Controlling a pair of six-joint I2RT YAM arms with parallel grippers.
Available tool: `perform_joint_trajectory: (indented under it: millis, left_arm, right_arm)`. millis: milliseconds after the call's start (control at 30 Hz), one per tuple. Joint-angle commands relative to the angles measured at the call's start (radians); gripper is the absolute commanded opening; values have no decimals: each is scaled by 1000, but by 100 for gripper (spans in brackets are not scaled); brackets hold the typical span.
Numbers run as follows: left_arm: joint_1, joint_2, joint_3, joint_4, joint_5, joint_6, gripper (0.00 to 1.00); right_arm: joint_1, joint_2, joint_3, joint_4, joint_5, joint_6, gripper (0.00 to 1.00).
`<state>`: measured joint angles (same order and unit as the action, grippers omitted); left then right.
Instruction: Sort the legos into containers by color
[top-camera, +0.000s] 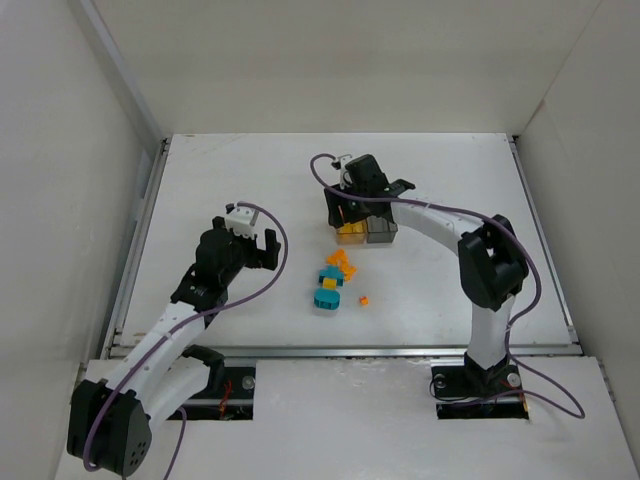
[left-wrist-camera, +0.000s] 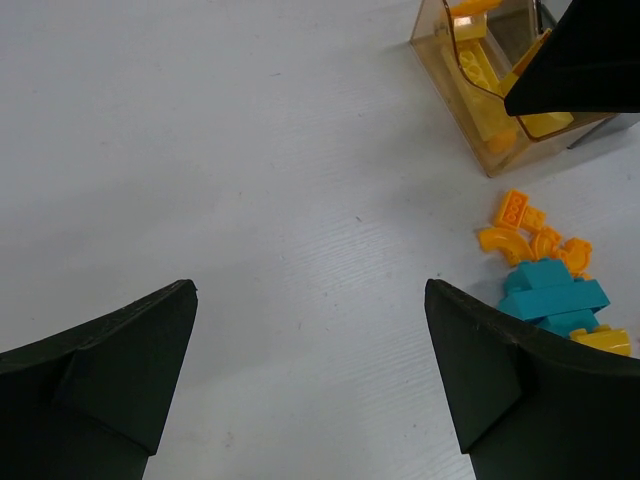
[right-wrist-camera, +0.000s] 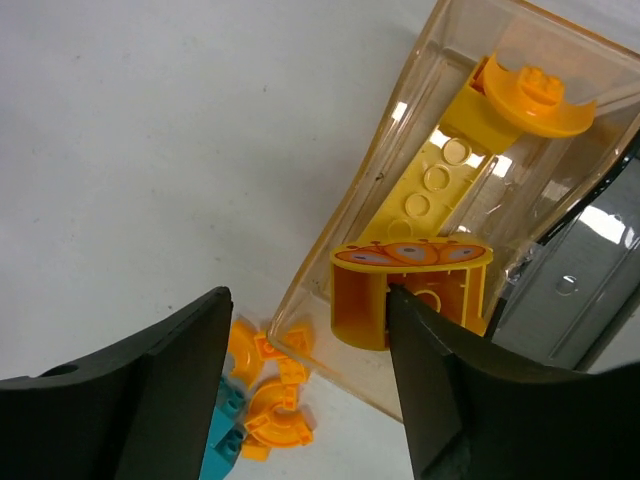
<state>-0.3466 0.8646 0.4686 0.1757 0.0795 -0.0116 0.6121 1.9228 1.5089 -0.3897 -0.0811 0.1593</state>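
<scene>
Right pincer (right-wrist-camera: 308, 300) at amber bin (right-wrist-camera: 398, 130)

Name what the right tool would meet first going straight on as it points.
Most likely the amber bin: its near wall, or the orange curved piece seemingly inside it. Depth is unclear.

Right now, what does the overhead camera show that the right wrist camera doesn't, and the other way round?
Only overhead: the left gripper, open over the table, and a stray orange piece apart from the rest. Only right wrist: inside the amber bin, a long yellow brick, an orange arch piece and an orange half-round piece. Both: the amber bin, the grey bin beside it, and loose orange and teal pieces nearby.
</scene>
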Motion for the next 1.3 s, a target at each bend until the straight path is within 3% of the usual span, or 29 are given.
perform_joint_trajectory:
  millis: [0,67,100,133,200,233,267,300,333,400,500,533,667,767,833,900,1000,1033,1133,1167,1267]
  left_arm:
    - [-5,-29,-13,30,16,10,96]
    - [-5,-38,-13,30,16,10,96]
    - [-5,-38,-13,39,16,10,96]
    - [-5,-38,-13,39,16,10,96]
    - [-5,-38,-13,39,16,10,96]
    - [-5,-38,-13,39,16,10,96]
    - [-5,-38,-13,39,16,10,96]
    - [-5,-38,-13,39,16,10,96]
    - [-5,-38,-13,39,16,10,96]
    - [-5,-38,-13,39,16,10,96]
    - [-5,-38,-13,39,16,10,96]
    - [-5,-38,-13,39,25,10,96]
    - [-5,-38,-22,39,25,10,96]
    - [-5,-38,-22,39,25,10,96]
    - [-5,-47,-22,39,25,10,96]
    - [-5,-47,-22,39,25,10,96]
    - [-5,-47,-22,48,25,10,96]
    - [-5,-47,-22,48,25,10,96]
    - [-5,-47,-22,48,25,10,96]
    - [-5,-47,-22,48,25,10,96]
    - [-5,-47,-22,48,25,10,96]
  right_arm:
    - [-11,10,25,5,-48,3,69]
    - [-11,10,25,5,-63,3,60]
    - [-11,10,25,5,-75,3,43]
    - [-11,10,25,5,-75,3,34]
    - [-20,10,25,5,-75,3,23]
    - [-20,10,25,5,-75,3,23]
    - [-20,10,25,-4,-75,3,27]
    - [-20,10,25,-5,-65,3,37]
    - [-20,10,34,-14,-65,12,58]
    - [-20,10,34,-14,-65,13,60]
    - [-20,-11,34,-5,-65,22,46]
    - [-20,-11,34,-5,-65,22,46]
    - [-20,-30,34,-5,-51,22,70]
    - [-20,-30,45,-27,-39,22,70]
    - [-20,-30,45,-28,-28,22,47]
    - [-20,-39,54,-37,-10,32,13]
    - [-20,-39,63,-50,13,32,8]
    - [-20,-28,73,-64,14,32,0]
    - [-20,-28,73,-64,43,52,0]
    - [-20,-28,73,-73,43,52,6]
    - [-20,-19,85,-97,43,52,61]
